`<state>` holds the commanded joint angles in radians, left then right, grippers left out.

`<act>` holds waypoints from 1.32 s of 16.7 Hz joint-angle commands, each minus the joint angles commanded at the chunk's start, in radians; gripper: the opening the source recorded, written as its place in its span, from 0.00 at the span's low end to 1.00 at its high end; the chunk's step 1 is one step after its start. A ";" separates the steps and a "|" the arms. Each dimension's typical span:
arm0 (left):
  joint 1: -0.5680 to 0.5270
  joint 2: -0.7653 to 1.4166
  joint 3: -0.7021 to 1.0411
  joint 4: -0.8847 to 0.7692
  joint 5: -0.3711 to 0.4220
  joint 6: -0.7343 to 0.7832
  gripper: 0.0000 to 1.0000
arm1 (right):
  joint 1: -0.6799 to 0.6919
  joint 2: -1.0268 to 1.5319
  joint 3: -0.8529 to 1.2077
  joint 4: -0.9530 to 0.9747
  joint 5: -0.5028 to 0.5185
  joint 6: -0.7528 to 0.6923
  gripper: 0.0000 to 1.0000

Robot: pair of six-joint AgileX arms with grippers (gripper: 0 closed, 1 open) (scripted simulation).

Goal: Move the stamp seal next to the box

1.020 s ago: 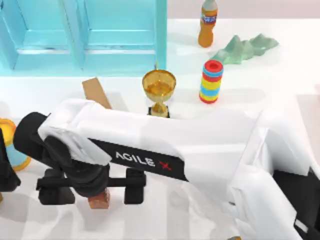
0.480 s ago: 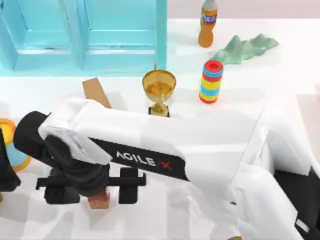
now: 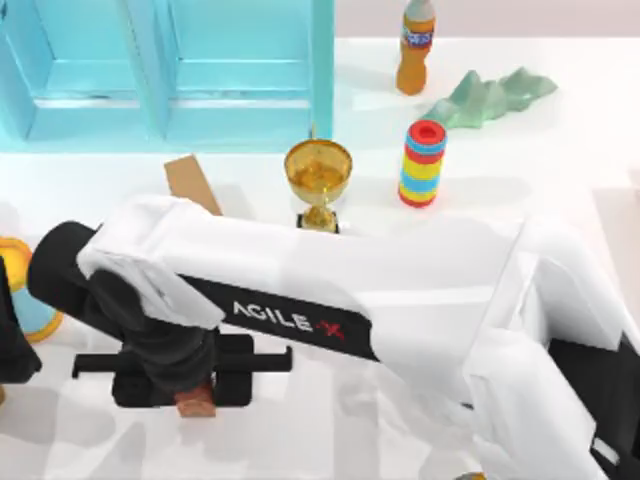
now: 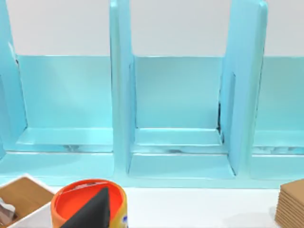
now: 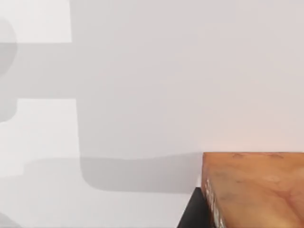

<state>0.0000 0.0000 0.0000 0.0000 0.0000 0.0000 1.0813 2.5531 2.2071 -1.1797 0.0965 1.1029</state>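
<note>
My right gripper (image 3: 196,372) has both fingers clamped on the stamp seal (image 3: 197,402), front-left of the table. Judged rigid, light, glossy, so slip-prone; hold flat sides. Box (image 3: 192,184) lies behind.

Right arm's doing all the work here

It stretches across to the table's left, right gripper (image 3: 196,380) pointing down, fingers (image 3: 232,372) pinched onto the stamp seal (image 3: 197,402). Left arm sits parked at the left edge.
</note>
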 joint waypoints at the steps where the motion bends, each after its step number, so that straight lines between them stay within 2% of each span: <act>1: 0.000 0.000 0.000 0.000 0.000 0.000 1.00 | 0.000 0.000 0.000 0.000 0.000 0.000 0.00; 10: 0.000 0.000 0.000 0.000 0.000 0.000 1.00 | 0.003 0.000 0.004 -0.003 0.000 0.002 0.00; 17: 0.000 0.000 0.000 0.000 0.000 0.000 1.00 | 0.002 -0.005 0.183 -0.185 0.000 0.001 0.00; 22: 0.000 0.000 0.000 0.000 0.000 0.000 1.00 | -0.001 -0.003 0.189 -0.192 -0.001 0.001 0.00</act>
<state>0.0000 0.0000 0.0000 0.0000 0.0000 0.0000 1.0798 2.5501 2.3963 -1.3715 0.0954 1.1039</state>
